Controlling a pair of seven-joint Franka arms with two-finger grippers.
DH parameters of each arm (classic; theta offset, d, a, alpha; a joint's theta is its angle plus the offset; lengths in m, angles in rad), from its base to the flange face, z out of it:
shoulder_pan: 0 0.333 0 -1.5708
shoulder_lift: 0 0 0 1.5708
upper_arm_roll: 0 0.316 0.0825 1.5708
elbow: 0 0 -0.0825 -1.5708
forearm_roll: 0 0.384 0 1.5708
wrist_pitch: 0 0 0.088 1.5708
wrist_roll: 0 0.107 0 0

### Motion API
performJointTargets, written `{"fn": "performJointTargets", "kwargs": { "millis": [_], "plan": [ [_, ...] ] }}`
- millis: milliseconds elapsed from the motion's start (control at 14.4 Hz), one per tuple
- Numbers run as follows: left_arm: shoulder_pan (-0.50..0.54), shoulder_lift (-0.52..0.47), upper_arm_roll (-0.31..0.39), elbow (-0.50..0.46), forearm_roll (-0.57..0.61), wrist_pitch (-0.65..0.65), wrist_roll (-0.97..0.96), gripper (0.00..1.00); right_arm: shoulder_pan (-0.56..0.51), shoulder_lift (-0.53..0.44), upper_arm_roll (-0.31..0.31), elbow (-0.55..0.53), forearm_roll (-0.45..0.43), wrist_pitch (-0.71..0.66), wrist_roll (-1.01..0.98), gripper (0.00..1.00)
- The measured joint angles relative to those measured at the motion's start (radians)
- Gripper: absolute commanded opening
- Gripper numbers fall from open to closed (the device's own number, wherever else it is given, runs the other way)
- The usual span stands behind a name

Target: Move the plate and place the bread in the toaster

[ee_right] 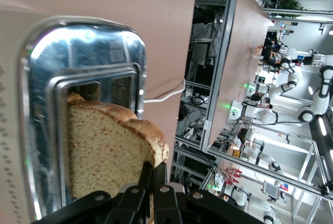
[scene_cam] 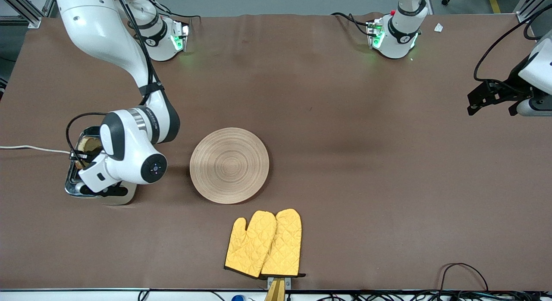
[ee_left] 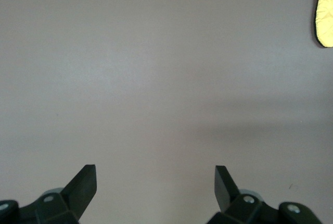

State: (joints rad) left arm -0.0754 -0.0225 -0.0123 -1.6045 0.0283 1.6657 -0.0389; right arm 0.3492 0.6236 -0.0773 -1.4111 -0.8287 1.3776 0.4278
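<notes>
From my front camera the right arm covered most of the toaster point(scene_cam: 74, 180) and bread point(scene_cam: 88, 146). The left tool point(scene_cam: 491, 98) sat partly cut off at the frame edge. A wrist view clipped the mitts point(ee_left: 325, 10).

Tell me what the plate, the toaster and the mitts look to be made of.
The plate: apparently pale matte wood, with concentric ring grooves. The toaster: a polished, mirror-like top, probably chromed metal; its cream body could be plastic or painted metal. The oven mitts: yellow quilted fabric with diamond stitching and dark edging.
</notes>
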Motion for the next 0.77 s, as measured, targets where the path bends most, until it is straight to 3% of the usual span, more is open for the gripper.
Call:
{"fn": "performJointTargets", "kwargs": {
  "millis": [209, 557, 697, 766],
  "plan": [
    [0.0, 0.0, 0.0, 0.0, 0.0, -0.006, -0.01, 1.0, 0.0, 0.02, 0.001, 0.0, 0.003, 0.017, 0.004, 0.13],
    [-0.001, 0.0, -0.001, 0.0, 0.0, -0.01, -0.034, 1.0, -0.02, 0.032, 0.0, 0.001, 0.083, 0.065, 0.008, 0.79],
    [-0.002, 0.0, -0.002, 0.0, 0.0, -0.01, -0.034, 1.0, -0.034, 0.031, 0.0, 0.01, 0.125, 0.073, 0.007, 0.96],
    [-0.002, 0.0, -0.002, 0.0, 0.0, -0.01, -0.034, 1.0, -0.035, 0.029, 0.0, 0.019, 0.151, 0.074, 0.008, 1.0]
  ]
}}
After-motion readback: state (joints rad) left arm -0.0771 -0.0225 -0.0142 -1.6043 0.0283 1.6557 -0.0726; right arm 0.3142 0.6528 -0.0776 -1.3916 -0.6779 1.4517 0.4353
